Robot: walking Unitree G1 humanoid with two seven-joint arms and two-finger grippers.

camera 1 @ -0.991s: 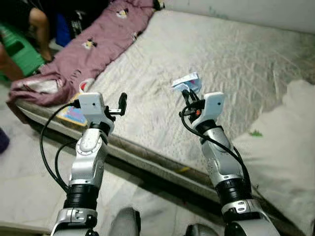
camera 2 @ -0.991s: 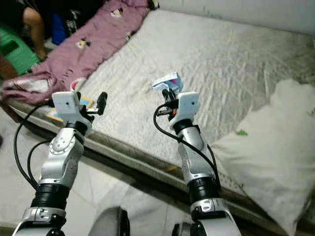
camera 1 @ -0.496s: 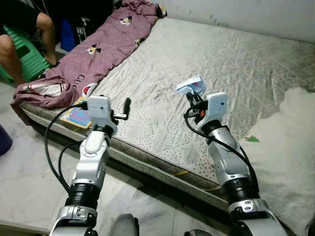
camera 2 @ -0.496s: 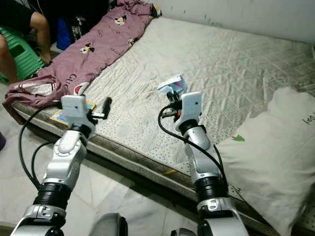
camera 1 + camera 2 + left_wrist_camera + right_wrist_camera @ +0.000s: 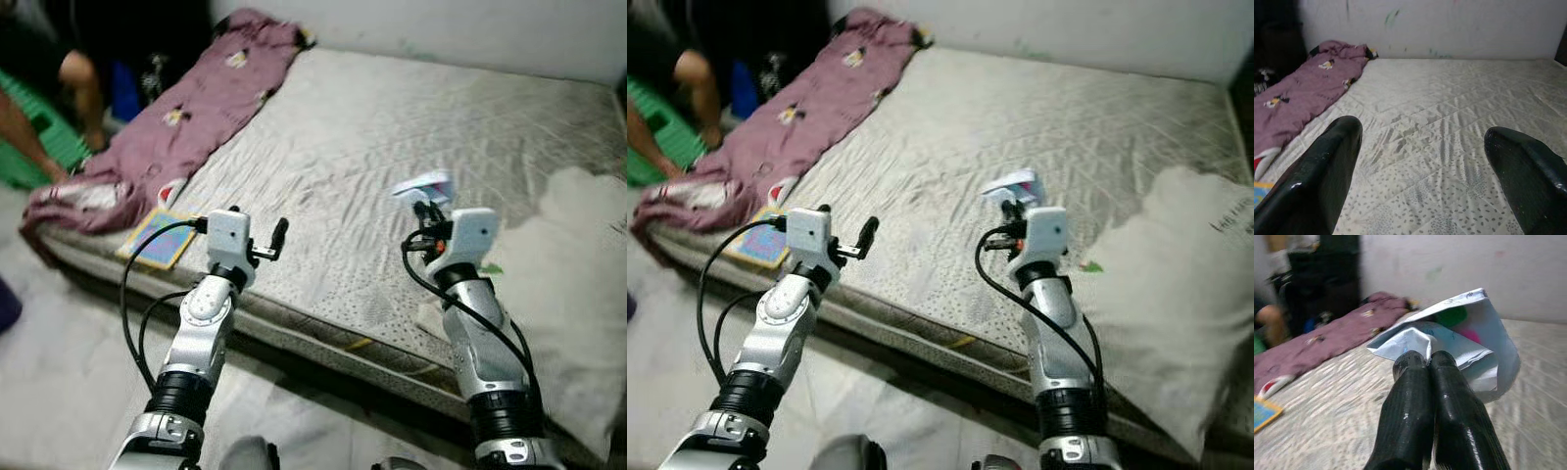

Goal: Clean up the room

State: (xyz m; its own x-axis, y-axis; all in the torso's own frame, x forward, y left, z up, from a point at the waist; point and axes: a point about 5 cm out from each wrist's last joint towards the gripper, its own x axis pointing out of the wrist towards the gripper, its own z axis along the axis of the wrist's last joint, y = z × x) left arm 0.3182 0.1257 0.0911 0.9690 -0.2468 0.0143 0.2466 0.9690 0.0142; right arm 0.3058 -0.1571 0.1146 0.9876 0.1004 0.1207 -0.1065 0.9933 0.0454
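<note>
A bare quilted mattress fills the upper middle of the head views, running from the wall at the top down to its speckled edge near the robot's arms. A purple printed blanket lies bunched along its upper-left side, and a large white pillow sits at the right edge. A colourful flat book rests on the mattress corner at the left, below the blanket. A person's legs and a green stool show at the far upper left.

The right gripper, right of centre, has its fingers pressed together on a crumpled blue-and-white wrapper, pinching it by a fold; the wrapper stands up above the fingertips, clear of the mattress. The left gripper, left of centre, hangs over the mattress edge with its fingers spread wide and nothing between them.

The step in hand appears to be carrying the wrapper off to wherever rubbish goes; no bin is in sight here. To do it well, the right gripper should hold its pinch firmly, since the light, crinkly wrapper is caught only by one fold and could slip if jolted. Keeping that arm steady and raised while the robot turns should prevent snagging on the pillow. The book and blanket look like later jobs for the free left gripper.
</note>
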